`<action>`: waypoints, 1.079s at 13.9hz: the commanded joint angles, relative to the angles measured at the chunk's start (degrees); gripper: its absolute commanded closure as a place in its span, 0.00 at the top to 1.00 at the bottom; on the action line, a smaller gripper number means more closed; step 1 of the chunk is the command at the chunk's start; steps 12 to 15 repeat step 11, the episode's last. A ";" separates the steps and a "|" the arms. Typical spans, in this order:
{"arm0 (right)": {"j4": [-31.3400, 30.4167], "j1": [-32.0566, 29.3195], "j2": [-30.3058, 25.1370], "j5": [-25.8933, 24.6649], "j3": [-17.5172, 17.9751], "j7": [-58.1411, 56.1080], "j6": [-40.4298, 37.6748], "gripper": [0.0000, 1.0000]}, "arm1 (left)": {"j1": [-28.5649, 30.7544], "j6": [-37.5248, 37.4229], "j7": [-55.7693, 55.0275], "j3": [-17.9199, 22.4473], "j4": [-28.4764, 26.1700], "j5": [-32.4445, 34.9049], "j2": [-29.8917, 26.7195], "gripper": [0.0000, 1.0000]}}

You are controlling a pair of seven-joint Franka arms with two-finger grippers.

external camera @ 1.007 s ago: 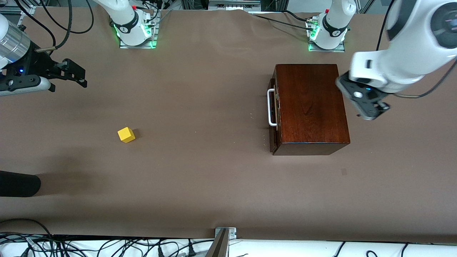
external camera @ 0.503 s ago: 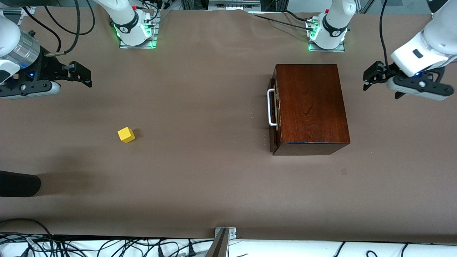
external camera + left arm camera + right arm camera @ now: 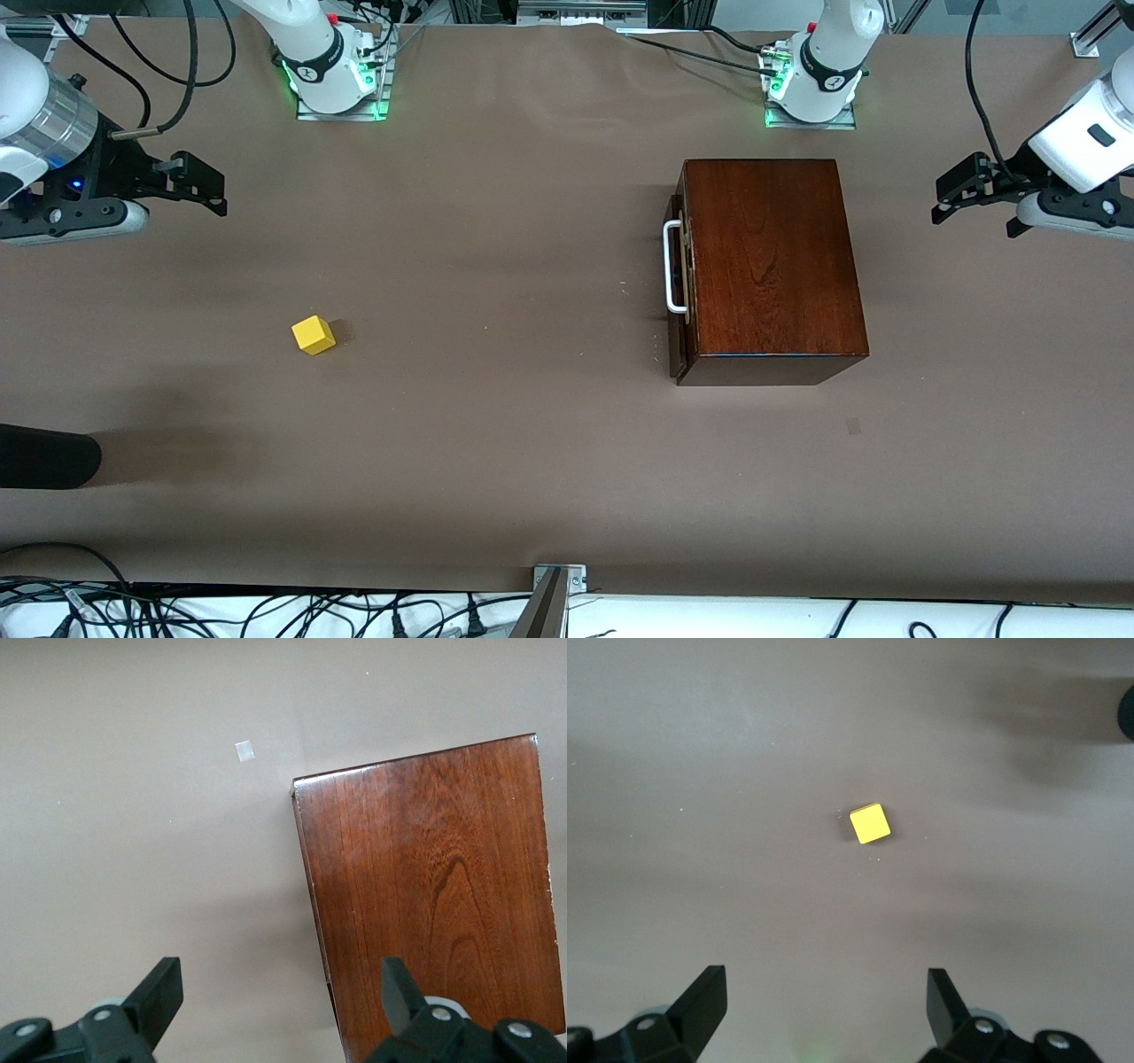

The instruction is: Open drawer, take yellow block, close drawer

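The dark reddish-brown wooden box (image 3: 771, 266) stands toward the left arm's end of the table. Its drawer (image 3: 683, 270) looks pushed in, and the white bar handle (image 3: 671, 266) faces the right arm's end. The yellow block (image 3: 313, 335) lies on the bare table toward the right arm's end, outside the drawer. My left gripper (image 3: 952, 190) is open and empty, raised beside the box at the table's end; the left wrist view shows the gripper (image 3: 279, 997) above the box top (image 3: 434, 895). My right gripper (image 3: 205, 184) is open and empty, up at its own end; in the right wrist view the gripper (image 3: 824, 1001) hangs over the block (image 3: 870, 823).
A black rounded object (image 3: 44, 456) juts in at the table's edge nearer the front camera, at the right arm's end. A metal bracket (image 3: 556, 580) sits at the front edge. A small pale mark (image 3: 852, 426) is on the table near the box.
My left gripper has swung away from over the box's edge out toward the table's end and turned. My right gripper shifted slightly. The block and the box have not moved.
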 commanded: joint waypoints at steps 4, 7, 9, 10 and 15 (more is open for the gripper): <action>-0.34 -7.89 -0.74 -1.13 8.01 0.78 -0.68 1.00 | -1.24 -0.42 -3.09 0.74 -0.14 -0.43 0.16 1.00; -0.07 -7.89 -0.65 -1.31 8.01 0.78 -0.24 1.00 | -1.24 -0.42 -3.18 0.66 -0.05 -0.34 0.16 1.00; -0.07 -7.98 -0.48 -2.36 7.92 0.51 -0.24 1.00 | -1.24 -0.42 -3.09 0.66 -0.05 -0.34 0.25 1.00; -0.07 -7.98 -0.39 -2.80 7.92 0.51 -0.24 1.00 | -1.24 -0.51 -3.09 0.66 -0.05 -0.34 0.25 1.00; -0.07 -7.98 -0.30 -2.89 7.92 0.51 -0.24 1.00 | -1.24 -0.51 -3.09 0.66 -0.05 -0.34 0.25 1.00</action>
